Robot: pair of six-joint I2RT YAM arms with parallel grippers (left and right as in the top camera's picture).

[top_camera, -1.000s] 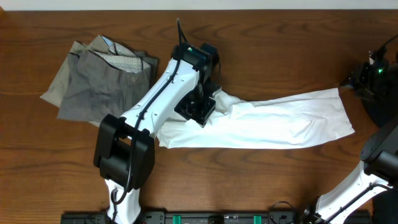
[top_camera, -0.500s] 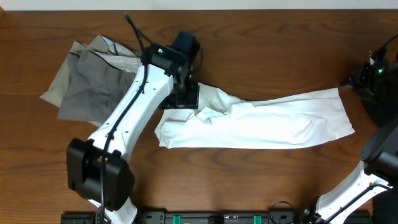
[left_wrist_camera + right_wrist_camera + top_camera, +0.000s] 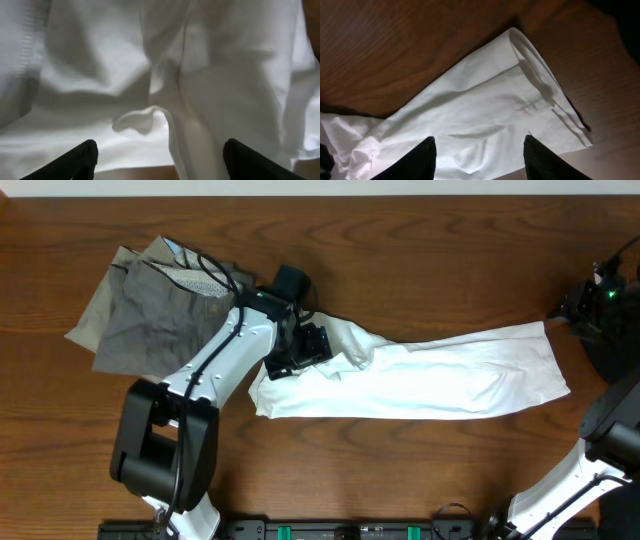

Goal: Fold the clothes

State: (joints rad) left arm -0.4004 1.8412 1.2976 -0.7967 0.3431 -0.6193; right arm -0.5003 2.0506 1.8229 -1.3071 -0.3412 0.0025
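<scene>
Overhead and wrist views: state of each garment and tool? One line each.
T-shirt: folded into a long strip, lying flat, left end rumpled.
Trousers: roughly folded at rear left, patterned lining showing.
Left tool: open over the T-shirt's rumpled end, holding nothing.
Right tool: open above the T-shirt's right end, holding nothing.

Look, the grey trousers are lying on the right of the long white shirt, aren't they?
Not quite. The overhead view shows the grey trousers lying on the left of the long white shirt, not on the right.
</scene>
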